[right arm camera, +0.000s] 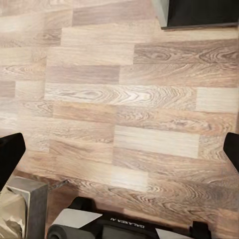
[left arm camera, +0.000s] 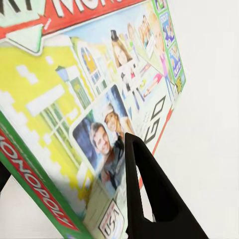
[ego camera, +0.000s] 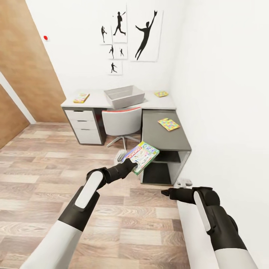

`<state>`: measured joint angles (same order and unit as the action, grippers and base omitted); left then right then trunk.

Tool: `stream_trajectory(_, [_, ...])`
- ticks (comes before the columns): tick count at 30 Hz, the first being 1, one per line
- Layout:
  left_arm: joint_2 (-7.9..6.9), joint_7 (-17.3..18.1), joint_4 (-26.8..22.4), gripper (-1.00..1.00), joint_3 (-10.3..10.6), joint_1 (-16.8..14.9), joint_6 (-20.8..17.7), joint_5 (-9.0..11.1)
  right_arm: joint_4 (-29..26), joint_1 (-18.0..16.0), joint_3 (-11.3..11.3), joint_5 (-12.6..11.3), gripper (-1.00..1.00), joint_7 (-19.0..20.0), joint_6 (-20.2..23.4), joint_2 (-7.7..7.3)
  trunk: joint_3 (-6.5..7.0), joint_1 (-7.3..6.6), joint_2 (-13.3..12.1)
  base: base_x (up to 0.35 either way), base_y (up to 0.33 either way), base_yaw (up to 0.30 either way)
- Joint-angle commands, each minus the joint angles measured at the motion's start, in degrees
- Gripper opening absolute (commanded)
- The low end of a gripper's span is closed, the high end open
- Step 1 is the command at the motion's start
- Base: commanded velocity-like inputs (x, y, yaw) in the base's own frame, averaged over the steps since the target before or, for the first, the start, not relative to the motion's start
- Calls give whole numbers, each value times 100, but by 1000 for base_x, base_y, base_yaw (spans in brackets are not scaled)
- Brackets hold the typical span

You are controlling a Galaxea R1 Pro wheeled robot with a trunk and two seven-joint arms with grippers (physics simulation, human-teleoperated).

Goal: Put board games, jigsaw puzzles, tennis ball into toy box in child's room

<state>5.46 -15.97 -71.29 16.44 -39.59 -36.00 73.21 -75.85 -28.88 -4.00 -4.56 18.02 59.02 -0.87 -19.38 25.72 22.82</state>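
Where the head view blurs its lettering, a Monopoly board game (left arm camera: 99,109) clamped by the left gripper (ego camera: 131,164); right gripper (right arm camera: 119,149) spread, empty.

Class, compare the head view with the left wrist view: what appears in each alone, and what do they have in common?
Head view alone: the toy box on the table, a flat game box at the table's left end, one jigsaw puzzle at its right end, another puzzle on the lower dark cabinet, the chair, and the right gripper over the floor.

Left wrist view alone: the box's printed faces and the word MONOPOLY on its green edge.

Shared: the left gripper clamped on the board game.
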Motion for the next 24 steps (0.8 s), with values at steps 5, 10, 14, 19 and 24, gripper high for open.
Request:
stream_trajectory(5, [2, -63, -8, -100, 1, -5, 0, 73, -12, -1, -4, -45, 100, -18, 31, -1, -9, 7, 10, 340, 0, 0])
stream_trajectory(10, [5, -64, -10, -100, 5, -5, 3, 72, -28, 2, -4, -45, 100, -18, 31, -1, -9, 7, 10, 311, 0, 0])
stream_trajectory(14, [6, -64, -12, -100, 6, -5, 4, 71, -49, 4, -4, -45, 100, -18, 31, -1, -9, 7, 10, 179, 0, 0])
stream_trajectory(19, [7, -63, -11, -100, 8, -5, 5, 71, -68, 14, -4, -45, 100, -18, 31, -1, -9, 7, 10, 79, 0, 0])
stream_trajectory(24, [3, -59, -9, -100, -1, -2, 5, 71, -80, 25, -4, -45, 100, -18, 31, -1, -9, 7, 10, 32, 0, 0])
